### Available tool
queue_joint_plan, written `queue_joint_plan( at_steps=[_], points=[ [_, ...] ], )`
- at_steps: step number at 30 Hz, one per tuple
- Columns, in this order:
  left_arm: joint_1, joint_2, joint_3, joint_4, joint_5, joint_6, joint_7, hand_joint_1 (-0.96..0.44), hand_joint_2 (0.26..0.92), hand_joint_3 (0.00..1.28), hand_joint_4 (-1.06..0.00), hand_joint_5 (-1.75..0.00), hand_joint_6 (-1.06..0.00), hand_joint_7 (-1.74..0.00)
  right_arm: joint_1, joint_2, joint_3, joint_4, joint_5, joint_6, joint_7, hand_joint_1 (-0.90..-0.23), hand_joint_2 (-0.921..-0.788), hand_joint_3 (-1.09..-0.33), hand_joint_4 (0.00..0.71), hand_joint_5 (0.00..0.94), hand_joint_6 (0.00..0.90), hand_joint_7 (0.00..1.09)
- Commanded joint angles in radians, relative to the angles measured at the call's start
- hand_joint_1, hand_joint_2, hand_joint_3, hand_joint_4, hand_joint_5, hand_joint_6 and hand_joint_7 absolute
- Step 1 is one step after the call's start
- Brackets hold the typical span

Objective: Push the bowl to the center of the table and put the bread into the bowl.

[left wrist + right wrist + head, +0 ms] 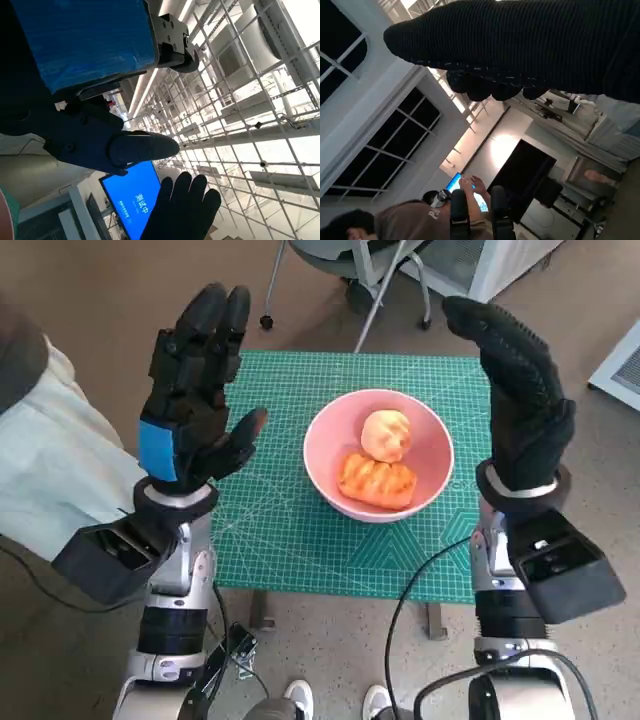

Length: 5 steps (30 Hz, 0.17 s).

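Pink round bowl point(378, 453) sits near the middle of the green gridded cutting mat point(290, 530), holding a glazed orange bread piece point(377, 481) and a pale round bun point(386, 435). Raised on either side, well apart from it, the blue-taped black left hand point(193, 390) and black knitted-glove right hand point(515, 390) hold nothing, fingers extended upward.

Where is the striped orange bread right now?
In the head view, the striped orange bread lies inside the pink bowl on the green mat, touching the round pale bun, between both raised hands.
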Motion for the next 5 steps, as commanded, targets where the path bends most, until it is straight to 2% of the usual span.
queue_joint_plan(
  at_steps=[1, 5],
  points=[
    [0.015, -0.005, 0.001, -0.027, -0.002, -0.004, -0.001, -0.52, 0.921, 0.3, -0.23, -0.01, -0.24, -0.34, 0.028, -0.014, 0.005, -0.014, 0.006, 0.025, 0.01, -0.554, -0.921, -0.737, 0.376, 0.008, 0.056, 0.78],
    [0.015, -0.006, 0.002, -0.025, 0.01, -0.006, 0.007, -0.52, 0.921, 0.3, -0.24, -0.02, -0.25, -0.33, 0.033, -0.019, 0.008, -0.022, 0.002, 0.035, 0.007, -0.553, -0.921, -0.735, 0.376, 0.008, 0.056, 0.78]
  ],
)
